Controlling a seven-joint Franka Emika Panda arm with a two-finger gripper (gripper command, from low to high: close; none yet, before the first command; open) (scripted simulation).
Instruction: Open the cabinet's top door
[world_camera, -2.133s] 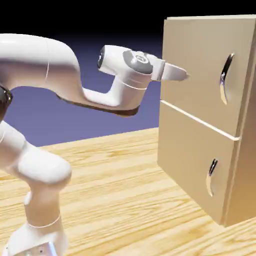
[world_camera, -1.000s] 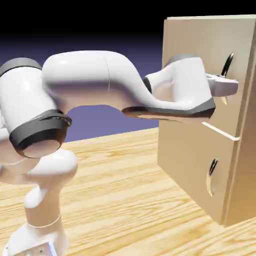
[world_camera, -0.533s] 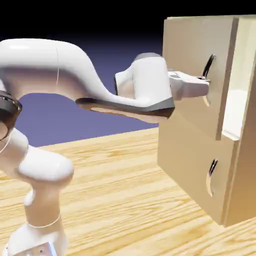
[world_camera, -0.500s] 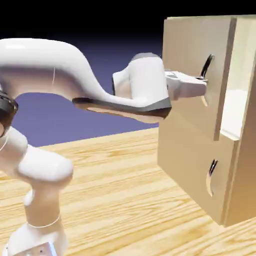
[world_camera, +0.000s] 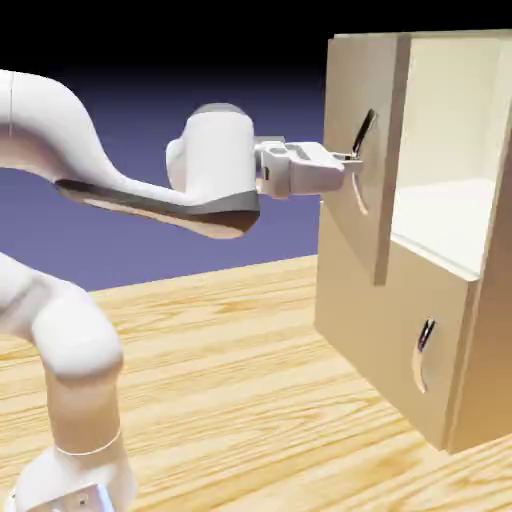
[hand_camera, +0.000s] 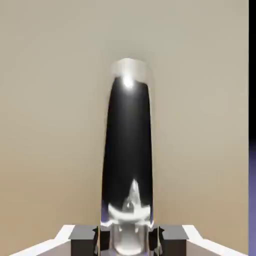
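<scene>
The cabinet (world_camera: 470, 330) stands on the desk (world_camera: 240, 380) at the exterior view's right, with the arm (world_camera: 120, 180) reaching in from the left. The top door (world_camera: 352, 200) swings out ajar above the lower panel (world_camera: 400, 320). The gripper (world_camera: 350, 158) sits on the top door's handle (world_camera: 360, 150), which runs between its fingertips (hand_camera: 84, 239) in the hand view.

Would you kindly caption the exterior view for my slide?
Gripper shut on the top door's handle, door swung partly open.

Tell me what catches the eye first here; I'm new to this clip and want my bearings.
The top door of the cabinet stands swung well open at the exterior view's right, baring a pale cream interior. The white arm reaches across from the left, its gripper shut on the door's silver handle. In the hand view that handle fills the middle, upright between the fingertips.
</scene>
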